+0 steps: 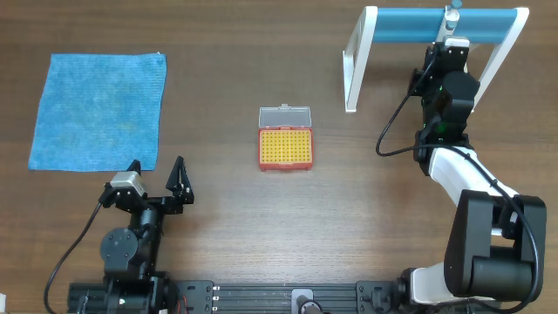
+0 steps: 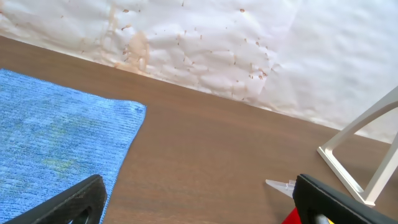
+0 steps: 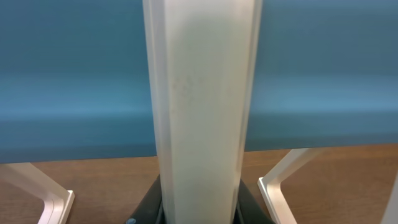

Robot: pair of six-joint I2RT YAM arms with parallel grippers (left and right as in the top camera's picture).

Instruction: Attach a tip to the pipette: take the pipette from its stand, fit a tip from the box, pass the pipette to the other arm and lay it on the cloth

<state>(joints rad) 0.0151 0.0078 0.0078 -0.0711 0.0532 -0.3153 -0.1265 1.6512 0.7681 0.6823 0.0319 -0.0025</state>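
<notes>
Pipette (image 3: 199, 106) in right hand (image 3: 200, 213), cloth (image 1: 98, 112) well apart

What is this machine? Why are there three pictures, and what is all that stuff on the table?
It is a robot with two arms. The top view looks down from above the brown table. The other two pictures come from little cameras on the arms' wrists. The left arm sits near a blue cloth, its jaws open and empty. In the middle is a tip box full of yellow tips, lid open. The right arm is stretched out to a stand with a blue bar, and its jaws are closed on the white pipette hanging there. That is the big white thing in the right wrist view.
</notes>
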